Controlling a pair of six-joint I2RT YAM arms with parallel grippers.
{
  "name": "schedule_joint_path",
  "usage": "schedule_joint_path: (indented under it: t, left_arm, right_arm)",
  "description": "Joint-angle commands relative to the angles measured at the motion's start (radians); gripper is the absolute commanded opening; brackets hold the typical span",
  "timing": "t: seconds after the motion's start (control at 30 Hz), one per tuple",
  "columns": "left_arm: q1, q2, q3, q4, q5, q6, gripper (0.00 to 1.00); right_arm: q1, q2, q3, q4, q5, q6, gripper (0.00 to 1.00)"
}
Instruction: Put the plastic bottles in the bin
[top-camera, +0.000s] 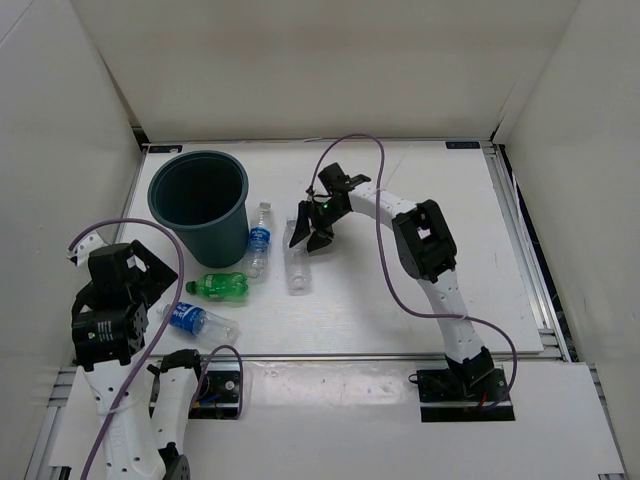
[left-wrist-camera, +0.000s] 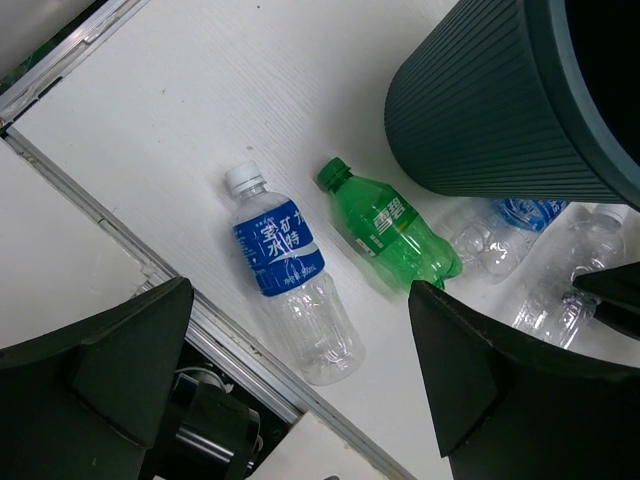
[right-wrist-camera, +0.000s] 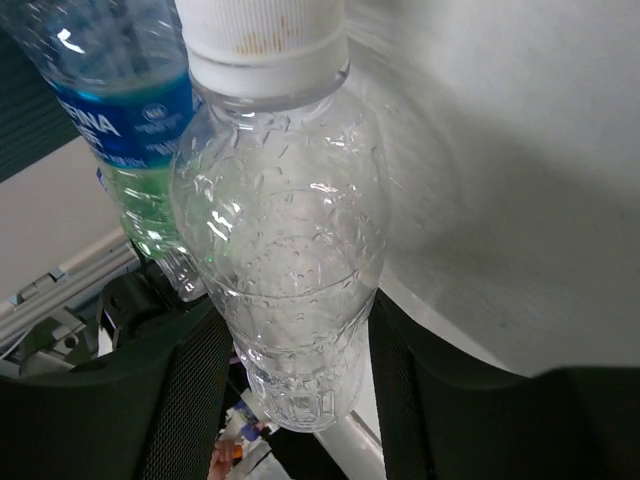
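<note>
Top view, bin: the bin (top-camera: 200, 200) stands upright in the upper left of the table (top-camera: 470, 200), mouth open. No bottle shows inside it, so the task looks barely begun.
Top view, bottles: all four lie flat just right of and below the bin. They are the blue-label bottle by the bin (top-camera: 259, 240), the plain clear bottle (top-camera: 296, 268), the green bottle (top-camera: 222, 286) and the blue-label bottle by the left arm (top-camera: 195, 320).
Top view, right gripper: the right gripper (top-camera: 310, 236) is lowered over the upper end of the plain clear bottle, probably because that one lies most apart from the others.
Top view, left gripper: the left gripper (top-camera: 145, 268) hangs at lower left, above the bottles and touching none.
Left wrist view, tool: the jaws are spread wide and hold nothing. The nearer blue-label bottle lies in the centre between them, a likely later pick.
Left wrist view, looks: the green bottle shows its green cap at frame centre. The bin's ribbed wall fills the upper right.
Right wrist view, tool: the fingers (right-wrist-camera: 190, 400) sit on either side of the plain clear bottle's near end. They press on it.
Right wrist view, looks: the thin clear wall is dimpled and beaded with droplets, and the white cap at top is stained, so it would likely crush and slip.
</note>
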Motion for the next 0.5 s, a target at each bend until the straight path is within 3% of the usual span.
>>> schedule_joint_path:
  t: [0.0,0.17,0.3,0.47]
  left_arm:
    - [-0.003,0.004,-0.012,-0.008,0.004,0.000,1.00]
    - [-0.003,0.004,-0.034,0.001,0.004,-0.018,1.00]
    - [-0.003,0.004,-0.043,-0.011,-0.016,-0.047,1.00]
    - [-0.003,-0.005,-0.052,-0.031,-0.016,-0.066,1.00]
  right_arm:
    - [-0.020,-0.107,-0.059,-0.001,-0.019,-0.011,0.39]
    - [-0.064,-0.268,-0.121,-0.010,-0.011,-0.040,0.30]
    - [-0.074,-0.376,-0.055,-0.010,-0.038,-0.018,0.26]
    - [-0.029,-0.382,0.330,0.051,0.003,0.048,0.25]
